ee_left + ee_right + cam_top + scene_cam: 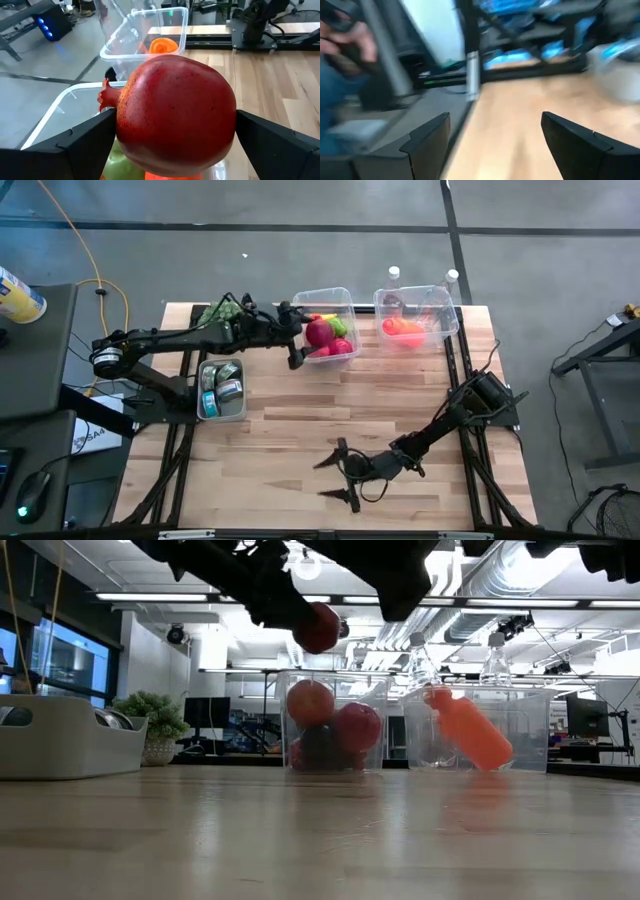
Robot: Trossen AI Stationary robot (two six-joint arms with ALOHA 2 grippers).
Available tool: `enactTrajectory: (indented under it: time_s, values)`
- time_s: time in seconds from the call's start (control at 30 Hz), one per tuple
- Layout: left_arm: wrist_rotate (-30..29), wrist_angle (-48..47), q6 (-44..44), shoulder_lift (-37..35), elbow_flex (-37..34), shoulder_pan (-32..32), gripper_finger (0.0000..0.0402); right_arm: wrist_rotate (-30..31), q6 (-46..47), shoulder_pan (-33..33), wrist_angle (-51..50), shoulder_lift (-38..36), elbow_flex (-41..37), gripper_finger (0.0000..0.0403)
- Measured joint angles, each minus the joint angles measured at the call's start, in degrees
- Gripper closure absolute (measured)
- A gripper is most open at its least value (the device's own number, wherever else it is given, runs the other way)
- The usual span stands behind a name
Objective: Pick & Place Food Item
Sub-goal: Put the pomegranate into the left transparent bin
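Red pomegranate (175, 117) clamped in left gripper (300, 340) over fruit bin (345, 298), prob for handover; right gripper (337, 478) wide, empty, moving above table

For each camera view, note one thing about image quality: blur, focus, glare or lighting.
High view: even light, sharp throughout. Low view: bright ceiling strip lights glare behind dark arm silhouettes; the near tabletop is soft. Left wrist view: the pomegranate is sharp, the background bins softer. Right wrist view: heavy motion blur smears everything beyond the gripper.
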Motion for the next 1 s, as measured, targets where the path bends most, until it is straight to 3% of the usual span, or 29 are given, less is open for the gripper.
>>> enactTrajectory:
  time_s: [0.17,0.27,0.5,0.63,0.77,0.87,1.0]
  values:
    - [0.06,-0.85,-1.06,0.0,0.0,0.59,0.002,25.04,-9.5,-1.26,-0.58,-4.73,0.02,0.0101]
    - [0.05,-2.73,-0.4,0.0,0.0,0.59,0.002,31.15,-17.94,-3.58,-3.35,-10.18,0.02,0.0101]
    - [0.07,-4.42,1.37,0.0,0.0,0.59,0.002,32.5,-21.99,-12.44,-15.61,-24.43,0.04,0.0101]
    - [0.06,-4.19,1.51,0.0,0.02,0.59,0.002,25.3,-16.98,-20.75,-24.04,-28.66,0.04,0.0101]
    - [0.07,-4.19,1.52,0.0,0.02,0.45,0.002,19.13,-10.39,-29.34,-30.7,-27.14,0.04,0.0101]
    - [0.06,-4.1,2.32,0.02,0.07,0.24,0.002,14.78,-9.61,-33.51,-29.69,-23.48,-0.01,0.0101]
    - [0.09,-3.97,2.84,0.02,0.07,0.24,0.002,13.72,-11.72,-35.16,-24.2,-21.88,0.02,0.0101]
